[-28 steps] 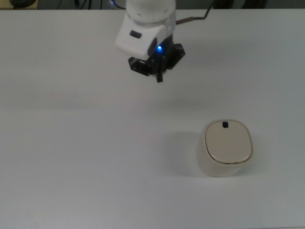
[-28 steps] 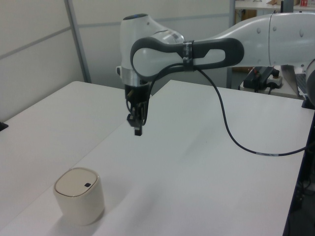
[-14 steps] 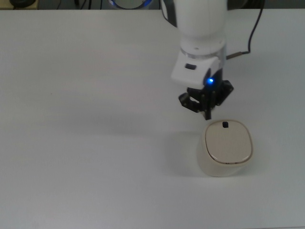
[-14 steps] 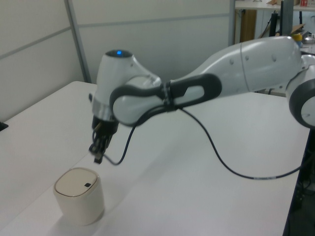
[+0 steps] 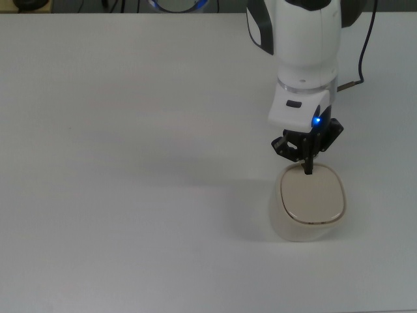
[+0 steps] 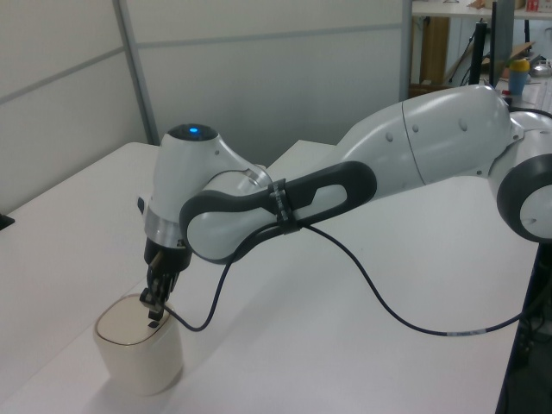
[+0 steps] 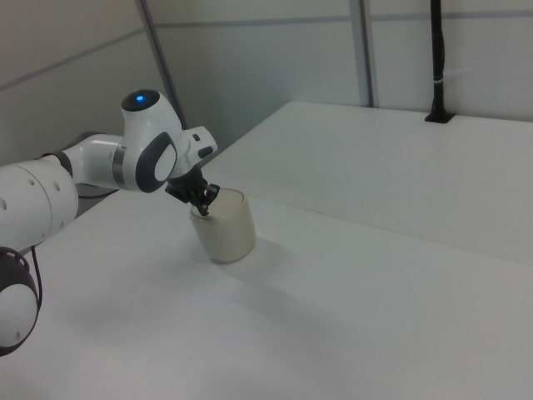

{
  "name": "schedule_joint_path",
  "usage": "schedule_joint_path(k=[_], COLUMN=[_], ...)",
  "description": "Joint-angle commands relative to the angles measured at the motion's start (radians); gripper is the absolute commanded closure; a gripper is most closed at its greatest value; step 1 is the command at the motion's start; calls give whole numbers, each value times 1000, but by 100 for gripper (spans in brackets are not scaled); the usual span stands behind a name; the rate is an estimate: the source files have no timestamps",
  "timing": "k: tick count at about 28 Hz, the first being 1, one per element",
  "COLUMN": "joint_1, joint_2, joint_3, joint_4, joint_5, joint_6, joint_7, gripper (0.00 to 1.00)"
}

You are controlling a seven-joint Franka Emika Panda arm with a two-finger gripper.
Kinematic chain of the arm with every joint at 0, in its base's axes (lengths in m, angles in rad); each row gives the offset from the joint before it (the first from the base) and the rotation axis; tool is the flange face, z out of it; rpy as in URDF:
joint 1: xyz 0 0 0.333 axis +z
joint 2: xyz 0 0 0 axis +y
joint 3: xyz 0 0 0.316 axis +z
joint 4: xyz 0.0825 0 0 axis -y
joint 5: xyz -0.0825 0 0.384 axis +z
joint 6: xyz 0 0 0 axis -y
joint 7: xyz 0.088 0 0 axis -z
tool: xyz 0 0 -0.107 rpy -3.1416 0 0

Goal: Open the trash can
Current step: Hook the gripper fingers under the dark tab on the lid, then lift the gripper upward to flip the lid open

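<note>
Gripper (image 5: 308, 171) in the top view points down over the far edge of the trash can (image 5: 310, 203), its fingers drawn together into one dark tip that holds nothing. That tip covers the spot at the lid's edge; the lid lies flat and closed. The bin stands on the white table (image 5: 130, 163), toward the top view's lower right. From the left view, the tip meets or nearly meets the lid; contact is hard to confirm. From the right view, the gripper sits at the bin's upper rim on the right view's left side.
</note>
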Motion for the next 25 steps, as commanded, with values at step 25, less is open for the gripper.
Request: schedule_joint_path(k=[25], joint_1=[-5], joint_2=[-142], joint_3=[-24], joint_4=[4], joint_5=[0], joint_6=[-243], joint_7=[12], gripper=[98])
